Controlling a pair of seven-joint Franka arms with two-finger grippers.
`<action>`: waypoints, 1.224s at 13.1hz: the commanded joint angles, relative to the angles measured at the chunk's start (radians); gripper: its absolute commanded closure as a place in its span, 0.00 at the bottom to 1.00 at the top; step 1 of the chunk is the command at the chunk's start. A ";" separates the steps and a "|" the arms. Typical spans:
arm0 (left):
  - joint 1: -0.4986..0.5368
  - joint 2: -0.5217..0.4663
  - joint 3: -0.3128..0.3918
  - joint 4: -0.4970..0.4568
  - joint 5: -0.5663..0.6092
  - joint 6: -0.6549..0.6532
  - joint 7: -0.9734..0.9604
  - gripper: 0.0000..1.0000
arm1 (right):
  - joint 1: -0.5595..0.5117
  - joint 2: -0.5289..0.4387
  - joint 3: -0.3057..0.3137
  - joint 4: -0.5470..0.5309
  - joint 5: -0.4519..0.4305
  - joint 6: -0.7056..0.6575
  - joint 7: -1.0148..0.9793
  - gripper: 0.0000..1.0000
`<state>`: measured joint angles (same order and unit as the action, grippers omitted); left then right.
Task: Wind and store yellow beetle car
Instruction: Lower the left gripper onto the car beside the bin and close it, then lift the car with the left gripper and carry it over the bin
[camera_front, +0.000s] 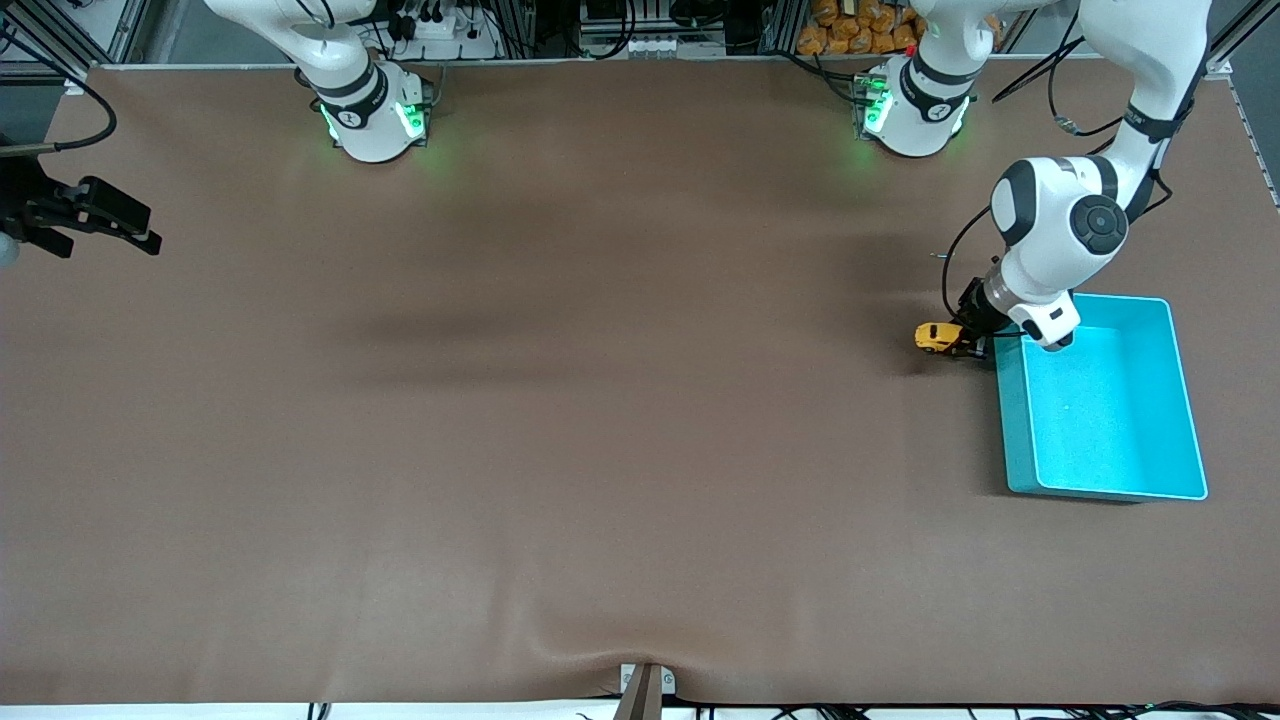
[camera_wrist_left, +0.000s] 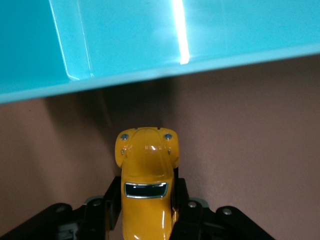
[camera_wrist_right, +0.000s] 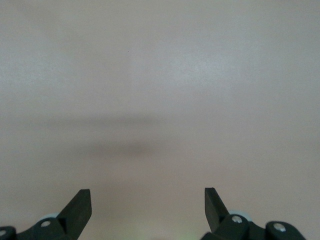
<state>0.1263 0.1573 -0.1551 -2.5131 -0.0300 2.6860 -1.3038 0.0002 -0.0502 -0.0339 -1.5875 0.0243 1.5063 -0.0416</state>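
Observation:
The yellow beetle car (camera_front: 935, 337) is low at the brown table, just beside the teal bin (camera_front: 1100, 420) on the side toward the right arm's end. My left gripper (camera_front: 965, 340) is shut on it. In the left wrist view the black fingers (camera_wrist_left: 112, 200) press both flanks of the yellow beetle car (camera_wrist_left: 147, 165), whose nose points at the teal bin's wall (camera_wrist_left: 150, 40). Its wheels are hidden, so I cannot tell if they touch the table. My right gripper (camera_front: 135, 228) waits over the table's edge at the right arm's end. In its wrist view the right gripper (camera_wrist_right: 147, 200) is open with only bare table between the fingers.
The teal bin holds nothing that I can see. The two arm bases (camera_front: 375, 110) stand along the table's edge farthest from the front camera. A small bracket (camera_front: 645, 685) sits at the table's nearest edge.

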 joint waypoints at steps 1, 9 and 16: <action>-0.004 -0.053 -0.013 0.045 0.067 -0.109 -0.025 1.00 | 0.012 -0.004 -0.008 0.006 -0.015 -0.006 0.028 0.00; 0.010 -0.064 -0.021 0.357 0.154 -0.500 0.147 1.00 | 0.004 0.006 -0.011 0.018 -0.014 0.003 0.028 0.00; 0.076 -0.053 -0.014 0.514 0.154 -0.583 0.398 1.00 | 0.001 0.013 -0.011 0.044 -0.014 0.002 0.028 0.00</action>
<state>0.1790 0.0961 -0.1633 -2.0461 0.1000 2.1486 -0.9679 -0.0002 -0.0473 -0.0416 -1.5821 0.0220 1.5166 -0.0306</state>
